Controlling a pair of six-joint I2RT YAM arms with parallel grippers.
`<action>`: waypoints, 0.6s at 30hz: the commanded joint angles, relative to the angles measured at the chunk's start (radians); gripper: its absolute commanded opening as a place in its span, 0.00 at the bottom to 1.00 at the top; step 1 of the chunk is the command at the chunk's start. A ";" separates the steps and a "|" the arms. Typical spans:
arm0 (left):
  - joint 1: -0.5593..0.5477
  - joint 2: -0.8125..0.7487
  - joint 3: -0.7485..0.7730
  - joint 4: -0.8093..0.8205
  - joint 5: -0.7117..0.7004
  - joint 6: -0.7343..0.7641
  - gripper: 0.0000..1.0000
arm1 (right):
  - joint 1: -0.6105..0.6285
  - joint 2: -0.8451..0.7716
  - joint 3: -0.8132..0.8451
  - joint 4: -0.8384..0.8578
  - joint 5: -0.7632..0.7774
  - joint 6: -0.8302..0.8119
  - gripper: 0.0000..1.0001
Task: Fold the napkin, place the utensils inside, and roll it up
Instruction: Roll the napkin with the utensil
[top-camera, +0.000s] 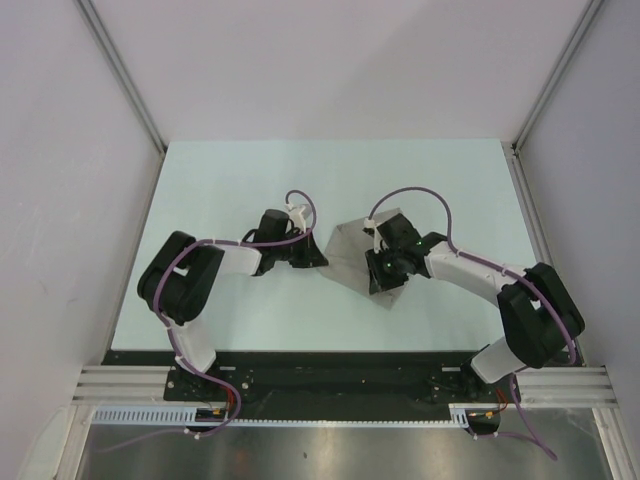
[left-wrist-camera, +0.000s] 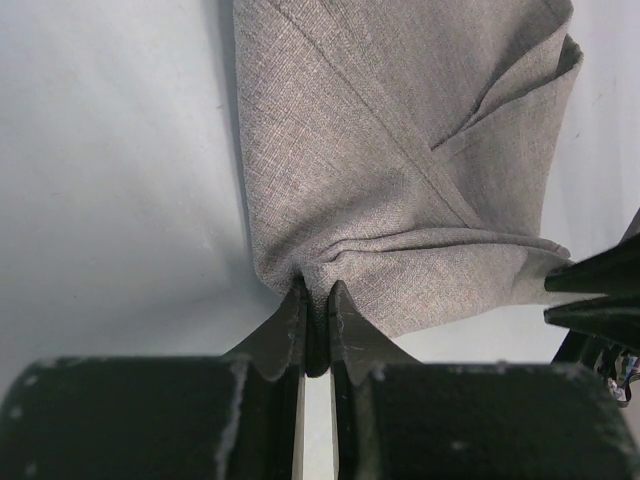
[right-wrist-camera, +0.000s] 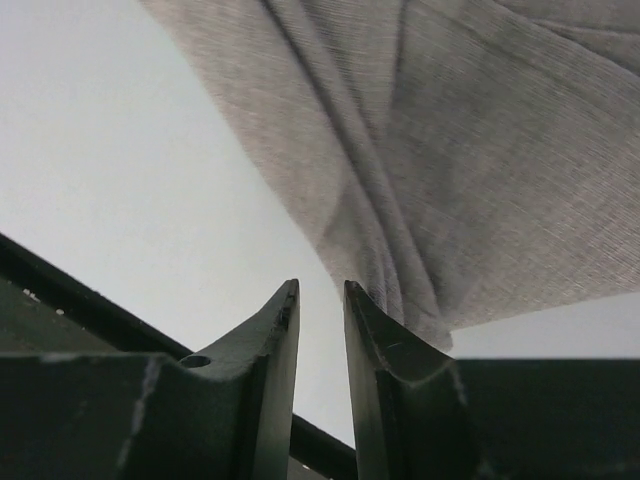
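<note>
Napkin (left-wrist-camera: 400, 150) pinched in left gripper (left-wrist-camera: 318, 300), its edge beside right gripper (right-wrist-camera: 320, 290)

One grey napkin (top-camera: 352, 252) on one pale table (top-camera: 220, 190). Two robot arms: left arm (top-camera: 190, 280), right arm (top-camera: 505, 285). Two two-finger grippers: left gripper (left-wrist-camera: 318, 300), right gripper (right-wrist-camera: 320, 292).

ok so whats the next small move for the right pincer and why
Probably nudge the right pincer sideways onto the nearby edge of the plain grey-beige cloth napkin, then close. Its jaws stand apart with only table showing between them, while the left pincer pinches a bunched corner.
</note>
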 joint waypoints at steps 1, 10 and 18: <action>-0.010 -0.022 0.022 -0.054 -0.052 0.060 0.00 | -0.046 0.000 -0.033 0.005 0.004 0.037 0.29; -0.014 -0.023 0.033 -0.071 -0.057 0.066 0.00 | -0.080 0.006 -0.079 -0.004 0.015 0.065 0.28; -0.016 -0.020 0.045 -0.085 -0.055 0.068 0.00 | -0.112 0.032 -0.116 -0.006 0.038 0.076 0.28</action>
